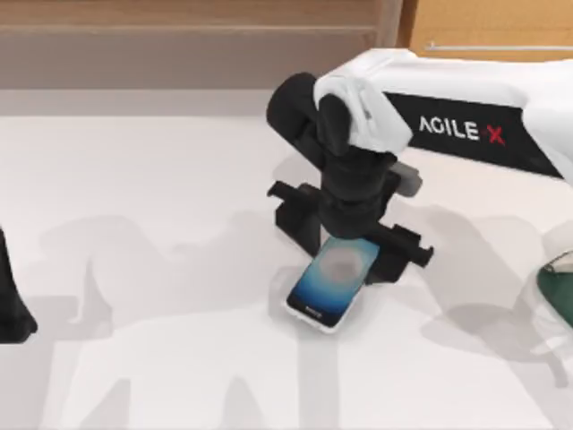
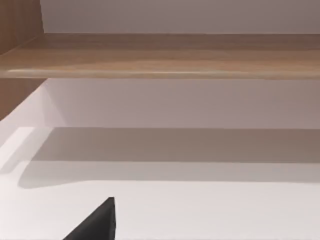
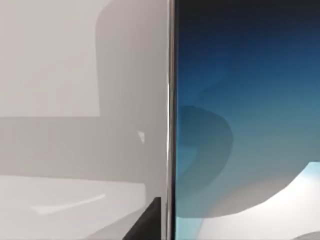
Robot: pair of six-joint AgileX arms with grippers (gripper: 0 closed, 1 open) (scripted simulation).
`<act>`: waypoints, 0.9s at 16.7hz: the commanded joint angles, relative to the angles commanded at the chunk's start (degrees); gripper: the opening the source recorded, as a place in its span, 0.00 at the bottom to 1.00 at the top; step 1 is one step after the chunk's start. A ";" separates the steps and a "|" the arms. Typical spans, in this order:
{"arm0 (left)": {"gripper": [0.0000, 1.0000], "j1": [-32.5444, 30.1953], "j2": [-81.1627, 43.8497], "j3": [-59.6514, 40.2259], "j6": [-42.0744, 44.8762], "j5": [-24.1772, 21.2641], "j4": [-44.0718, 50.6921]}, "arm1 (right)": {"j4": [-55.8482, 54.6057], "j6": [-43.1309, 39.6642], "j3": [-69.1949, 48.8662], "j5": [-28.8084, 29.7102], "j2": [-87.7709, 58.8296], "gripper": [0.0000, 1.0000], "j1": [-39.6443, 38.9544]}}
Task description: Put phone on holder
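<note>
right arm (image 1: 466, 107): white shell, black wrist, reaching in from the top view's right edge toward the middle of the table, wrist bent straight down. right gripper (image 1: 345, 242): black, pointing downward, its crossbar running from upper left to lower right; jaw opening cannot be judged. left arm (image 1: 13, 300): parked at the top view's left edge, a dark part showing. left gripper: one black tip (image 2: 95, 225) seen in the left wrist view.

Phone (image 1: 333, 279) top end hidden under right gripper (image 1: 351, 235) — holder unseen.
</note>
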State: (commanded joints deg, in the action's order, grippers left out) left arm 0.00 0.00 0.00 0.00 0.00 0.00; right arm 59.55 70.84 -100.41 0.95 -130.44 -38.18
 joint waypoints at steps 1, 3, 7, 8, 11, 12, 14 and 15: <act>1.00 0.00 0.00 0.00 0.00 0.00 0.00 | 0.50 -0.03 -0.34 -0.01 0.28 0.00 0.01; 1.00 0.00 0.00 0.00 0.00 0.00 0.00 | 0.53 -0.03 -0.37 -0.01 0.30 0.00 0.02; 1.00 0.00 0.00 0.00 0.00 0.00 0.00 | 0.26 -0.61 -0.95 -0.14 1.29 0.00 0.51; 1.00 0.00 0.00 0.00 0.00 0.00 0.00 | 0.09 -1.50 -1.20 -0.30 2.75 0.00 1.22; 1.00 0.00 0.00 0.00 0.00 0.00 0.00 | -0.70 -5.62 -0.73 -1.17 8.74 0.00 4.62; 1.00 0.00 0.00 0.00 0.00 0.00 0.00 | -1.06 -7.48 -0.11 -1.61 11.24 0.00 6.20; 1.00 0.00 0.00 0.00 0.00 0.00 0.00 | -1.88 -11.93 1.83 -2.77 16.87 0.00 9.97; 1.00 0.00 0.00 0.00 0.00 0.00 0.00 | -2.33 -14.49 3.09 -3.49 19.90 0.00 12.12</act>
State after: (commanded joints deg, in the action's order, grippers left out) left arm 0.00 0.00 0.00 0.00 0.00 0.00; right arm 57.23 56.35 -97.32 -2.54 -110.54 -26.06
